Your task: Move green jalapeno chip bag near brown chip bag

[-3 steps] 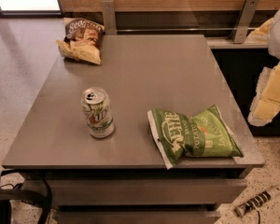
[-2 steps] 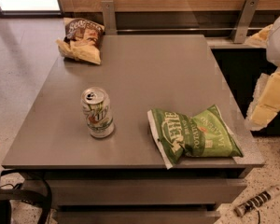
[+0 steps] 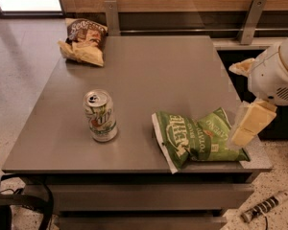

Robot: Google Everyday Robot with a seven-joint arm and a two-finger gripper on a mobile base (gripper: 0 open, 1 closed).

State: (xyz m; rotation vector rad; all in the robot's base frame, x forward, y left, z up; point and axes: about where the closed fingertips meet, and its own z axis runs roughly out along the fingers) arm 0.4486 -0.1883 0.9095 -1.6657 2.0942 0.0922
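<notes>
The green jalapeno chip bag [image 3: 198,139] lies flat near the front right corner of the grey table [image 3: 153,75], with its white "Kettle" lettering facing up. The brown chip bag [image 3: 84,40] lies at the far left corner, dark brown on top and tan-yellow below. My gripper [image 3: 245,97] comes in from the right edge of the table on a white arm. Its two cream fingers stand wide apart, open and empty. The lower finger [image 3: 249,124] hangs just over the green bag's right end, and the upper finger [image 3: 240,67] is past the table's right edge.
A green and white soda can [image 3: 100,115] stands upright at the front left of the table, left of the green bag. A wooden wall with metal brackets [image 3: 253,13] runs behind the table. A cable [image 3: 19,200] lies on the floor at the front left.
My gripper has moved down and a little left, from beside the table's right edge to over the right end of the green bag. The bags and the can have not moved.
</notes>
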